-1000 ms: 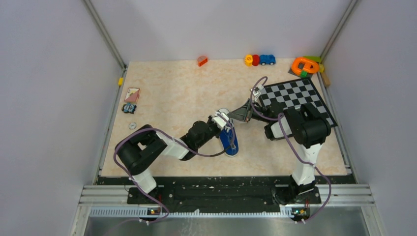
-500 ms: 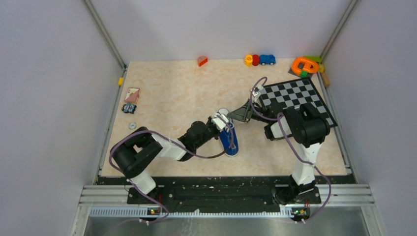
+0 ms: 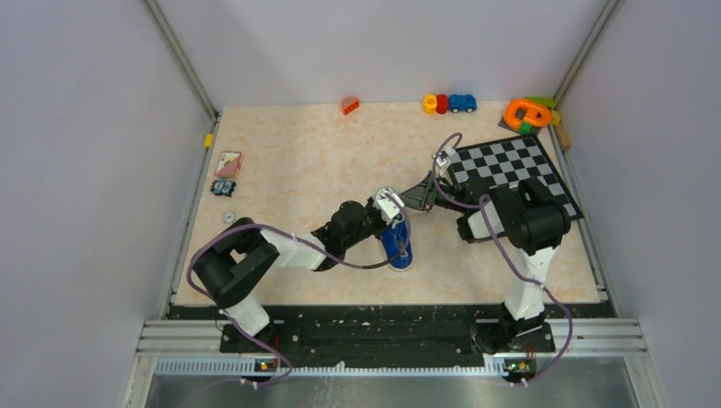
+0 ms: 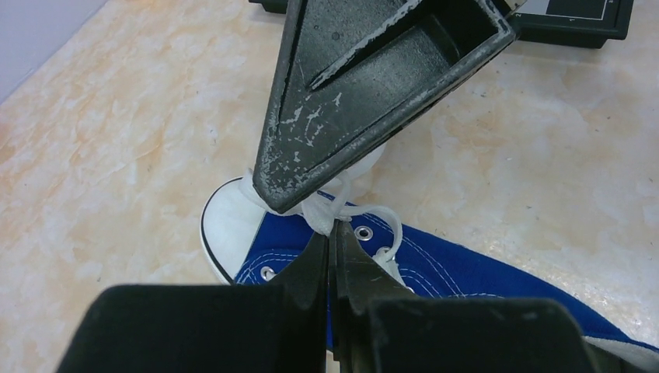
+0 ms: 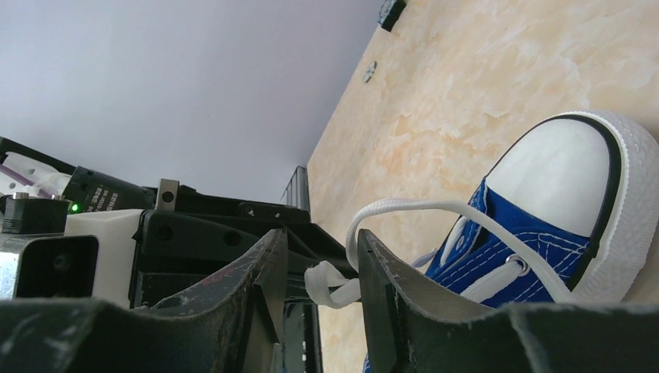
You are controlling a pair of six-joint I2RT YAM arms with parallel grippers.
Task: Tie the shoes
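Note:
The blue canvas sneaker (image 3: 398, 245) lies at the table's middle, its white toe cap (image 3: 387, 195) pointing away from the arms. In the left wrist view my left gripper (image 4: 331, 235) is shut on a knot of white lace (image 4: 320, 214) just behind the toe cap (image 4: 229, 224). The right gripper's finger (image 4: 365, 93) hangs just above it. In the right wrist view my right gripper (image 5: 320, 273) is open, with a fold of lace (image 5: 332, 284) lying loose between its jaws. A lace loop (image 5: 420, 205) arcs from there to the sneaker (image 5: 536, 233).
A checkerboard (image 3: 510, 168) lies at the right under the right arm. Toys stand along the back edge: an orange block (image 3: 349, 105), a small blue toy car (image 3: 462, 103), an orange ring (image 3: 527, 112). A card (image 3: 228, 163) and small parts (image 3: 224, 187) lie at the left.
My left arm has stretched slightly farther towards the sneaker's toe, holding the lace. The right arm has stayed still.

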